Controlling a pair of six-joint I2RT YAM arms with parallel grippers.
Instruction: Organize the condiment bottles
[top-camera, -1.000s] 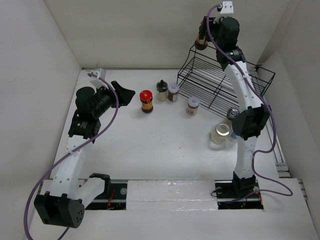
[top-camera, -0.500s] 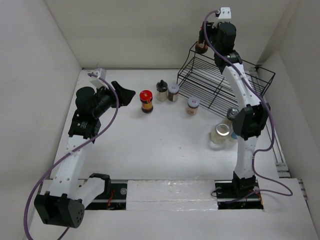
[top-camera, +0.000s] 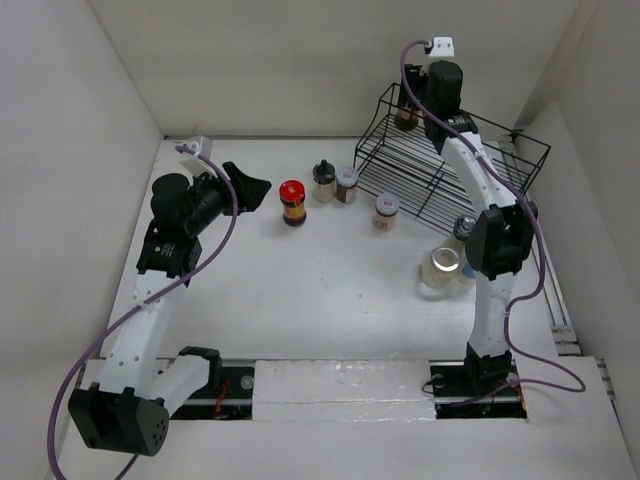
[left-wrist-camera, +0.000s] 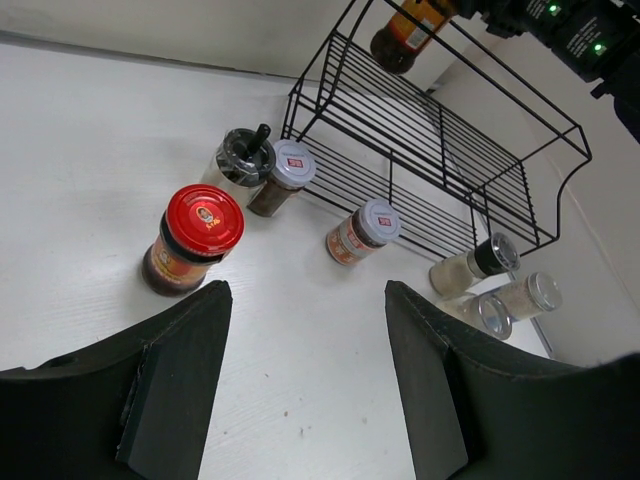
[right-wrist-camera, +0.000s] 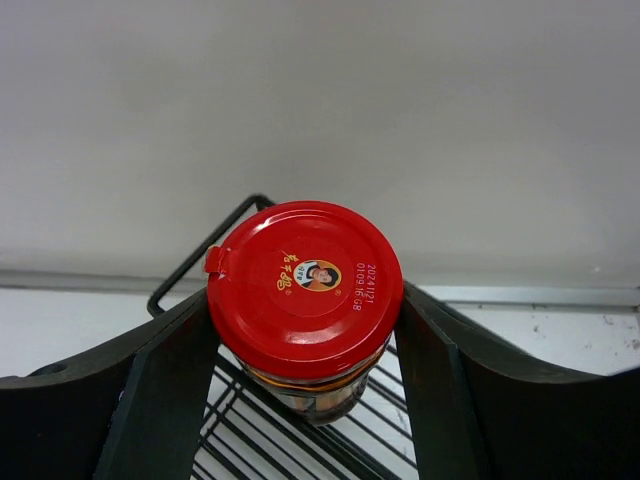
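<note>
At the upper back-left corner of the black wire rack (top-camera: 410, 170): one dark-filled jar with red cap (right-wrist-camera: 305, 300), clamped at its sides between the right jaws and held lowered inside the top rail; whether it touches the wire cannot be told.
On the tabletop (top-camera: 300, 300), left of the rack, in a loose row: second red-capped jar (top-camera: 292, 202), upright, nearest the left jaws; black-topped jar (top-camera: 323, 180) and grey-lidded jar (top-camera: 346, 184), just beside each other; pale-lidded jar (top-camera: 386, 211), close before the rack's front edge.
By the rack's near right end, beside the right arm (top-camera: 490, 240): black-capped clear jar (left-wrist-camera: 470, 268), silver-lidded clear jar (left-wrist-camera: 523, 293), one further clear jar (left-wrist-camera: 483, 312), close together.
Left jaws: parted, nothing between them, above the tabletop near the second red-capped jar
</note>
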